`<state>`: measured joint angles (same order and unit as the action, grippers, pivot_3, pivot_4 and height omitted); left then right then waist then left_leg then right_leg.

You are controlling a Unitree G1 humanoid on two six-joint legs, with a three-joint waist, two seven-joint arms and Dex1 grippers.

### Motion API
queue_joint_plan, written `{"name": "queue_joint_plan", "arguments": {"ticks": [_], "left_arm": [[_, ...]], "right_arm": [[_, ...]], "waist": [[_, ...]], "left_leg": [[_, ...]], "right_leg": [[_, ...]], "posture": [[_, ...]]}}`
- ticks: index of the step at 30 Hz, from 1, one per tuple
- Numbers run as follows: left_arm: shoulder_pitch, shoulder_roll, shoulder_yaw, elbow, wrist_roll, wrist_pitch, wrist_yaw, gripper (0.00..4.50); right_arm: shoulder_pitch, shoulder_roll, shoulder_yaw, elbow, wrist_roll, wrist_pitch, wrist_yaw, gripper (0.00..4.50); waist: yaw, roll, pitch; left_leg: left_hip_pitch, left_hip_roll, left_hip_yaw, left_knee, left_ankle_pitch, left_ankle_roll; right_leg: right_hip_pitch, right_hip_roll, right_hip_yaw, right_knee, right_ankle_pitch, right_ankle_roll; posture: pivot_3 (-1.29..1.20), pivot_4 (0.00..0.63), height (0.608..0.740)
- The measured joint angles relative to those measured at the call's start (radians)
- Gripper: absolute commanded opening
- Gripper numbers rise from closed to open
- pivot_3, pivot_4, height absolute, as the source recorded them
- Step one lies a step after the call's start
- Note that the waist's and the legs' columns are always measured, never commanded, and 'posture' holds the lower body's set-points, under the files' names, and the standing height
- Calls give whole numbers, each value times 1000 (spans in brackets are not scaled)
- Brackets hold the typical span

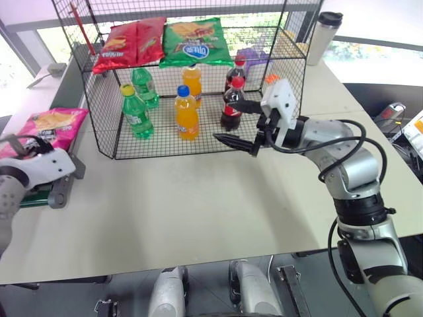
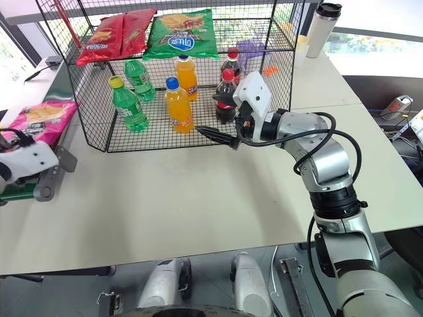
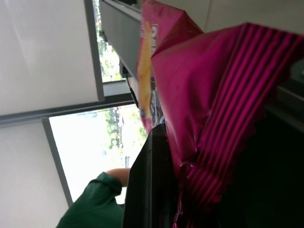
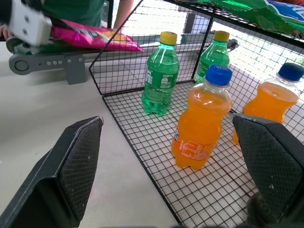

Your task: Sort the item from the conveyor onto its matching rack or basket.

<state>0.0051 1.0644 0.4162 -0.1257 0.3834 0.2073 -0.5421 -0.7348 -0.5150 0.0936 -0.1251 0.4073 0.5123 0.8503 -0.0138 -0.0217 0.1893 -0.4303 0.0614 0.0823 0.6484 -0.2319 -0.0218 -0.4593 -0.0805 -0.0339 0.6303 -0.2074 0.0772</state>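
Observation:
The item, a magenta-pink chip bag (image 1: 54,124), is lifted at its near end over the conveyor (image 1: 36,195) at the table's left edge. My left gripper (image 1: 25,146) is shut on that crimped end; in the left wrist view a black finger (image 3: 147,180) presses against the striped pink foil (image 3: 213,95). The black wire rack (image 1: 99,125) stands at the table's far middle. My right gripper (image 1: 238,123) hangs open at the rack's front right, level with the lower tier, with nothing between its fingers (image 4: 71,171).
The rack's top tier holds red chip bags (image 1: 129,43) and a green chip bag (image 1: 195,41). Green (image 4: 161,76), orange (image 4: 202,123) and cola (image 1: 231,105) bottles stand on the lower tier. A tumbler (image 1: 324,36) stands to the right of the rack. A person's green sleeve (image 3: 90,204) shows beyond the conveyor.

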Motion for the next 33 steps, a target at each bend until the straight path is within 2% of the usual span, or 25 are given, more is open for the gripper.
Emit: {"name": "queue_joint_plan", "arguments": {"ticks": [4,8,12,15,16,19,21,23,27,33], "left_arm": [[-17,57,233,-146,-221,186,-271,16],[-38,100,414,-235,-422,386,-509,16],[-4,155,590,-275,-551,546,-727,16],[-24,173,671,-305,-669,649,-840,16],[-85,183,672,-305,-744,696,-854,16],[-250,247,646,-291,-937,762,-848,16],[-407,303,570,-244,-1083,767,-804,16],[-497,328,495,-210,-1176,760,-764,16],[-663,299,267,-176,-1324,704,-693,16],[-770,183,17,-141,-1338,597,-674,16]], "right_arm": [[-3,2,-15,41,0,-13,1,4500],[-24,22,-39,89,9,-21,2,4500],[-29,37,-74,123,42,-17,11,4500],[-29,37,-103,139,78,4,24,4500],[-30,34,-114,149,93,14,36,4500],[-35,28,-130,168,134,51,68,4500],[-45,24,-147,189,162,77,91,4500],[-56,24,-155,203,179,92,106,4500],[-85,19,-181,226,226,122,146,4500],[-109,-14,-188,228,235,116,195,4500]], "waist": [[0,0,0],[-3,0,0],[-6,0,0],[-3,0,0],[1,0,0],[2,-2,1],[-1,-2,1],[-3,-2,1],[-2,-1,1],[1,-2,1]], "left_leg": [[0,0,0,0,0,0],[1,0,0,0,0,0],[1,0,0,0,0,0],[1,0,-1,0,0,0],[1,0,-2,1,0,0],[3,-1,-3,2,0,-1],[4,-1,-4,2,0,0],[6,-1,-3,1,0,0],[6,-1,-4,1,0,0],[6,-1,-4,2,1,0]], "right_leg": [[0,0,0,0,0,0],[1,1,0,0,-1,-1],[0,2,0,0,-1,0],[1,2,0,0,-2,-2],[3,2,0,0,-2,-2],[6,2,0,-1,-2,-3],[8,2,1,-1,-2,-2],[8,2,1,-1,-2,-2],[9,3,1,0,-1,1],[9,4,1,0,-1,2]], "posture": [[0,150,740],[0,150,740],[0,150,740],[0,150,740],[0,150,740],[0,150,740],[0,150,740],[0,150,740],[0,150,740],[0,150,740]]}}
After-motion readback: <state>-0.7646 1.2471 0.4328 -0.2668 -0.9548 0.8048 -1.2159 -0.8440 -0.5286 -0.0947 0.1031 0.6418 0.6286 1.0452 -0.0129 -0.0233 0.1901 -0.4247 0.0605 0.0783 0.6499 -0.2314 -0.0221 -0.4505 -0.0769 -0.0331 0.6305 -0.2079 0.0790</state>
